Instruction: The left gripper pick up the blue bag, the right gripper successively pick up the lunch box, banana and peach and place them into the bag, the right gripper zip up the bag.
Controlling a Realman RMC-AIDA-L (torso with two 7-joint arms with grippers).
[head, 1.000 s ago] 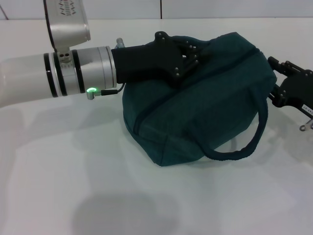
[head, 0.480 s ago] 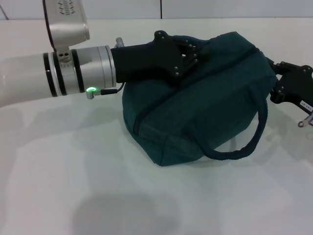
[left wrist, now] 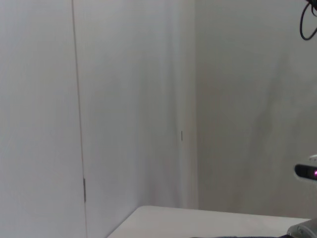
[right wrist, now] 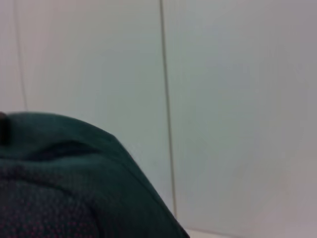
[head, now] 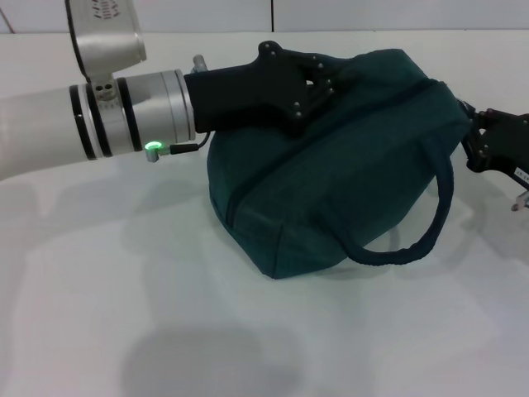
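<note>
The blue bag [head: 347, 182] sits closed on the white table, tilted, with one loop handle [head: 413, 244] hanging down its front. My left gripper [head: 322, 83] reaches in from the left and is shut on the bag's top, where the other handle is. My right gripper [head: 475, 136] is at the bag's right end, touching the fabric near the end of the zipper line. The right wrist view shows the bag's teal fabric [right wrist: 74, 188] up close and the white wall. The lunch box, banana and peach are out of view.
The white table [head: 124, 314] stretches in front of and to the left of the bag. A white wall [head: 372, 12] rises behind the table. A small silver part [head: 521, 198] shows under the right gripper at the right edge of the head view.
The left arm has risen slightly, lifting the bag's top a little. The right gripper has shifted a bit to the right along the bag's end.
</note>
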